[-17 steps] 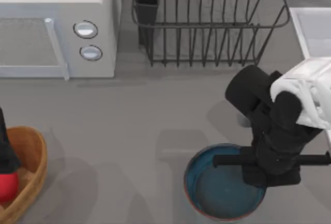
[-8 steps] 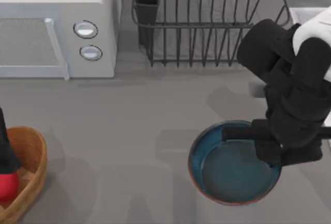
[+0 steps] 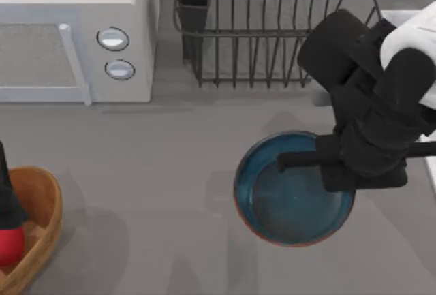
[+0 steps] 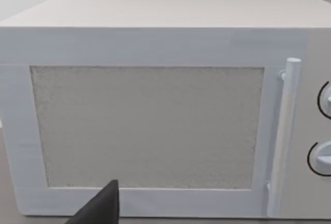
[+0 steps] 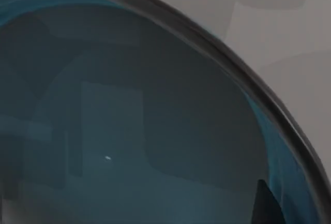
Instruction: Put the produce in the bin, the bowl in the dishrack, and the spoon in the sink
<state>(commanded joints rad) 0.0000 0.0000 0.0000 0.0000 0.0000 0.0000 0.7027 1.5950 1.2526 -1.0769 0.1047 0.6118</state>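
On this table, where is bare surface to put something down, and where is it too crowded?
Bare grey table runs between the wooden bin at the left edge and the blue bowl, in front of the microwave. It is crowded at the right, where the right gripper holds the bowl near the dishrack and the sink.

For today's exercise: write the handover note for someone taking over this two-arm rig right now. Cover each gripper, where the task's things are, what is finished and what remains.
Right gripper: over the right rim of the blue bowl, apparently gripping it; the bowl sits in front of the dishrack, not yet in it.
Left arm: at the table's left edge by the wooden bin; its fingers cannot be judged.
Red produce: in the bin, so that step looks done.
Sink: far right, behind the right arm.
Left to do: place the bowl in the dishrack, then put the spoon in the sink.
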